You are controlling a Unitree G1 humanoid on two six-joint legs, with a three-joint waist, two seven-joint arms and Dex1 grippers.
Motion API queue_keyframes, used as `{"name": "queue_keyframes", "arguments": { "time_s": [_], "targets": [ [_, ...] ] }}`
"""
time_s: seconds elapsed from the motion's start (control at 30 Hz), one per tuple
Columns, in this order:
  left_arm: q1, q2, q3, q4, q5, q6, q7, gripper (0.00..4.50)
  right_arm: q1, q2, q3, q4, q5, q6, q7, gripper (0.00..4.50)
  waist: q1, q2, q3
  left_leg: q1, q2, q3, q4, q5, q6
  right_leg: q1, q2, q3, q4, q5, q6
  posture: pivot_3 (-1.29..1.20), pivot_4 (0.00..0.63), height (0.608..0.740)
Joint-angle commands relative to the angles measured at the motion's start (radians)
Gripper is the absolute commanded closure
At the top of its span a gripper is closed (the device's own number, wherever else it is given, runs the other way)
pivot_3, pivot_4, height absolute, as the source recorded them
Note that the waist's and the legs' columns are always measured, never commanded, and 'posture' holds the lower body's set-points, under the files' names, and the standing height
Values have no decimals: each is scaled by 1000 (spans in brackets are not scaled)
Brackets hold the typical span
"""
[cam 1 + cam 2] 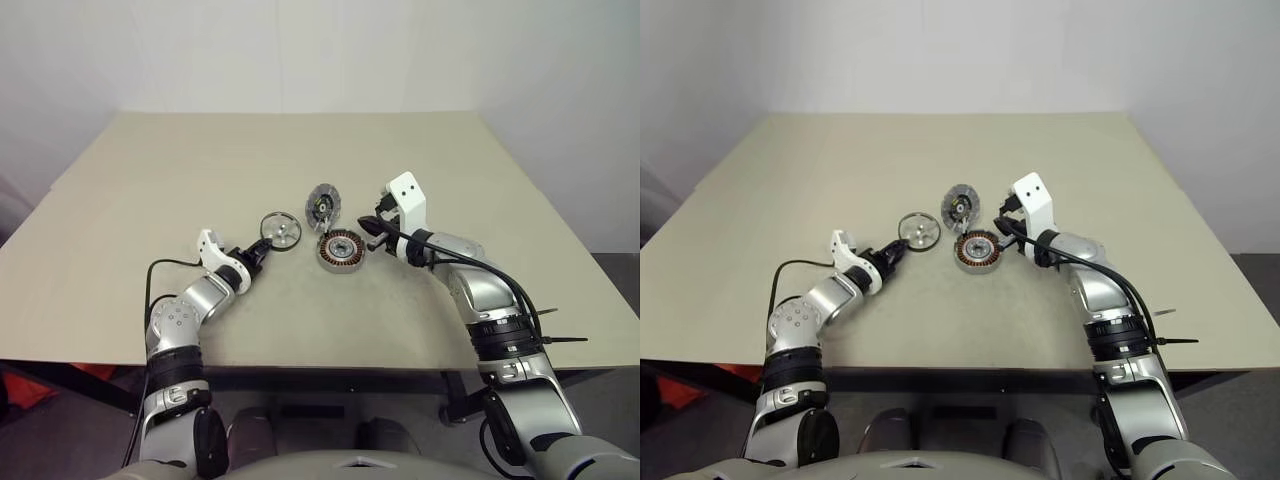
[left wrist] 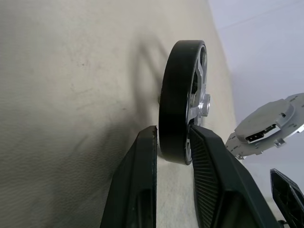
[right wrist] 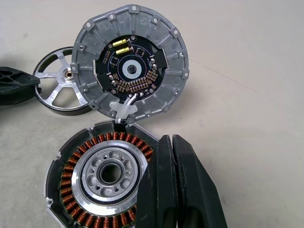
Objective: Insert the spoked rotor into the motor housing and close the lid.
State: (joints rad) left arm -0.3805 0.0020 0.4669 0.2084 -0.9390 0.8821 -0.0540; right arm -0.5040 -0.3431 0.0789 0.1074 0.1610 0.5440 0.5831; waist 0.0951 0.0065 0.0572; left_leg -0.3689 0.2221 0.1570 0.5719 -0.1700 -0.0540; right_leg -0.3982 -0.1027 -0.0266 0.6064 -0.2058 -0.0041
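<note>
The left pincer [image 1: 258,252] pinches the black rim of the spoked rotor [image 1: 282,229], which stands on the tabletop [image 1: 150,180]. The right pincer [image 3: 173,156], pressed together, rests at the motor housing [image 3: 102,180], whose lid [image 3: 130,61] stands open.

Beige table [image 1: 150,200]. Housing [image 1: 341,249] lies flat near its middle. Lid [image 1: 323,203] stands open just behind housing, joined at its edge. Rotor [image 1: 281,230] sits just left of housing, tilted on its rim.
</note>
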Motion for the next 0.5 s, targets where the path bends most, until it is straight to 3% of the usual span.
{"name": "queue_keyframes", "arguments": {
  "time_s": [0.03,0.23,0.4,0.5],
  "targets": [
    [12,5,-17,-17,-1,-4,-31,3425,-19,-2,-24,-32,12,-18,-6,4500,0,0,0,0,0,0,0,0,0,0,0,0,0,0,0,0,0,740],
    [24,16,-22,-47,-15,-2,-72,3425,-14,-2,-21,-32,9,-23,-6,4500,0,0,0,0,0,0,0,0,0,0,0,0,0,0,0,0,0,740],
    [30,21,-22,-48,-18,-8,-80,4466,-14,-3,-21,-33,9,-23,-6,4500,0,0,0,0,0,0,0,0,0,0,0,0,0,0,0,0,0,740],
    [31,22,-23,-49,-20,-9,-80,4466,-14,-3,-21,-33,9,-23,-6,4500,-1,0,0,0,1,0,0,1,-1,0,0,0,1,-1,1,0,0,740]
  ]
}}
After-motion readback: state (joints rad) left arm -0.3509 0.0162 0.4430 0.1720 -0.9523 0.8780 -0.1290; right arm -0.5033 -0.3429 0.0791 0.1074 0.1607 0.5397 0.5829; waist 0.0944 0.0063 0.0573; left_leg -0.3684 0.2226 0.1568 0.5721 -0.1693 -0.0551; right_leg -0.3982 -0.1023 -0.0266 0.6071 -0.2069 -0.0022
